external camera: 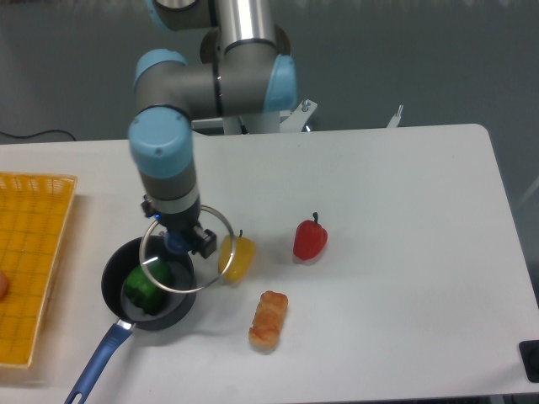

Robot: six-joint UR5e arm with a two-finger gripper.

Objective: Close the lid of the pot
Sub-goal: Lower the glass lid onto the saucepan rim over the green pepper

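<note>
Above the pot [150,286], the pot lid [187,249] hangs tilted, its blue knob clamped in the gripper [178,242], offset toward the pot's right rim. Green vegetable [145,290] inside pot. Just right: yellow pepper [237,257]; farther right, red pepper [310,240], bread roll [269,319]. Left: yellow basket [29,261].

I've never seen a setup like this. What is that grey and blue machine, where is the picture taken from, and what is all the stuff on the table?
That is a robot arm with a two-finger gripper at its end. One fixed camera looks down on the white table from the front. The gripper holds a glass pot lid by its blue knob, tilted above a dark pot with a long blue handle; something green sits inside the pot. Beside it lie a yellow pepper, a red pepper and an orange bread-like toy. A yellow basket sits at the picture's left edge.
</note>
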